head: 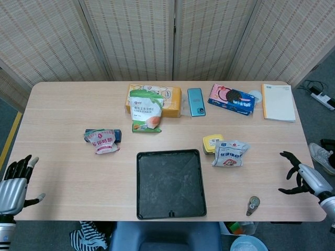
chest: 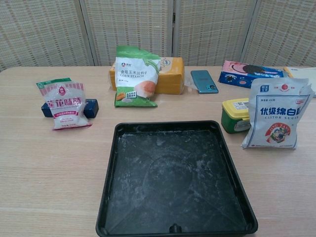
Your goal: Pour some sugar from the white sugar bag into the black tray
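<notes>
The white sugar bag (head: 229, 153) (chest: 277, 120) stands upright to the right of the black tray (head: 144, 204) (chest: 111, 197), leaning by a small yellow-lidded green tub (head: 212, 142) (chest: 234, 115). The tray lies at the table's near middle, dusted with white powder. My right hand (head: 304, 177) hovers at the table's right edge, well to the right of the bag, fingers spread and holding nothing. My left hand (head: 13, 183) hangs off the near left corner, fingers apart and empty. Neither hand shows in the chest view.
A green corn starch bag (head: 145, 111) leans on a yellow box (head: 170, 100) behind the tray. A pink-and-white packet (head: 102, 141) lies on a dark blue block at the left. A teal phone (head: 196, 101), cookie pack (head: 232, 98), notebook (head: 278, 102) sit at the back; a small metal object (head: 253, 204) near the right front.
</notes>
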Robot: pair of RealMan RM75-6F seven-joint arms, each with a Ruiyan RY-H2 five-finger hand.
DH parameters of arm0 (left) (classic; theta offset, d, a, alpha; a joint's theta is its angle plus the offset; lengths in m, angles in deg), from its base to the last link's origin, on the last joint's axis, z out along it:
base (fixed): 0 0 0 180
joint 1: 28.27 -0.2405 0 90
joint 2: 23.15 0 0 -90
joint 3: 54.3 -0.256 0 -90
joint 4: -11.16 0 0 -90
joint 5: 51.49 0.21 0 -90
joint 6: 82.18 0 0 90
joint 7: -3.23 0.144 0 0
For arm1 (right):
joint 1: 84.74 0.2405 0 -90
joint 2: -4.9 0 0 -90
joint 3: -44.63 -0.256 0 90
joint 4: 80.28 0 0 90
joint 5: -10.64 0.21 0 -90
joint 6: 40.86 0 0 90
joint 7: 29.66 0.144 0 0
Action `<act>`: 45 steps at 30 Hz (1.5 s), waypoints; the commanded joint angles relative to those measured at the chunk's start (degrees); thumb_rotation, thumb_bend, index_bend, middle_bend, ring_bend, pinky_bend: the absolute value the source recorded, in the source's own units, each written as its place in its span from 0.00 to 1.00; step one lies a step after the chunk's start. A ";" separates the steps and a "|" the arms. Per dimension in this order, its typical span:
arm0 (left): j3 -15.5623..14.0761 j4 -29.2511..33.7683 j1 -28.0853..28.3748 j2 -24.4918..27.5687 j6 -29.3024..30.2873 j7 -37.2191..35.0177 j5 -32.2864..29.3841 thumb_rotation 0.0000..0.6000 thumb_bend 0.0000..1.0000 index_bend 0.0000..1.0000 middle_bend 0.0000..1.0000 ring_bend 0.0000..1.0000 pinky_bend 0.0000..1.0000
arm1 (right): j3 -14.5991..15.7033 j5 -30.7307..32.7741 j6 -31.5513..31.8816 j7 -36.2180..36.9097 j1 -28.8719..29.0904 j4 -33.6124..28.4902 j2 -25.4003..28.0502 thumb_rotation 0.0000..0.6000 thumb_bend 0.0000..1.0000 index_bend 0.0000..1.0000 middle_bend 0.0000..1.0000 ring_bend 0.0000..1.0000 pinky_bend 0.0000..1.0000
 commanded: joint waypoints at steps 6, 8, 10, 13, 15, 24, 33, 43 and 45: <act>0.55 -0.21 0.96 -1.06 -1.68 1.69 -2.14 1.00 0.17 0.00 0.00 0.03 0.08 | 8.60 -11.55 -4.90 30.79 10.31 14.87 -5.96 1.00 0.16 0.00 0.00 0.46 0.66; 0.67 -0.45 1.26 -1.32 -2.26 2.13 -2.80 1.00 0.17 0.00 0.00 0.03 0.08 | 10.69 -14.20 -3.51 37.40 12.22 18.63 -7.62 1.00 0.16 0.00 0.00 0.46 0.66; 0.79 -0.63 1.52 -1.51 -2.75 2.38 -3.37 1.00 0.17 0.00 0.00 0.03 0.08 | 12.24 -15.85 -2.15 42.44 13.56 21.72 -9.04 1.00 0.16 0.00 0.00 0.46 0.66; 0.98 -0.92 1.86 -1.68 -3.33 2.56 -4.12 1.00 0.17 0.00 0.00 0.03 0.08 | 14.49 -17.66 0.82 50.70 15.02 26.76 -11.20 1.00 0.16 0.00 0.00 0.46 0.66; 1.06 -1.12 2.06 -1.74 -3.76 2.63 -4.63 1.00 0.17 0.00 0.00 0.03 0.08 | 15.85 -18.39 2.47 56.10 15.71 30.59 -12.85 1.00 0.16 0.00 0.00 0.46 0.66; 1.26 -1.84 2.97 -2.18 -5.29 3.23 -6.26 1.00 0.17 0.00 0.00 0.03 0.08 | 18.89 -19.17 5.98 70.30 17.84 43.66 -20.66 1.00 0.16 0.00 0.00 0.46 0.66; 1.09 -1.75 3.19 -1.95 -5.47 2.76 -6.40 1.00 0.17 0.00 0.00 0.03 0.08 | 20.81 -20.05 7.41 74.87 21.12 47.62 -24.70 1.00 0.16 0.00 0.00 0.46 0.66; 0.57 -1.39 2.92 -1.59 -4.56 2.04 -5.16 1.00 0.17 0.00 0.00 0.03 0.08 | 23.71 -21.20 8.19 70.69 22.29 44.82 -24.42 1.00 0.16 0.00 0.00 0.46 0.66; 0.45 -1.33 2.91 -1.65 -4.43 2.23 -4.99 1.00 0.17 0.00 0.00 0.03 0.08 | 24.58 -21.78 8.65 68.34 22.34 43.55 -23.84 1.00 0.16 0.00 0.00 0.46 0.66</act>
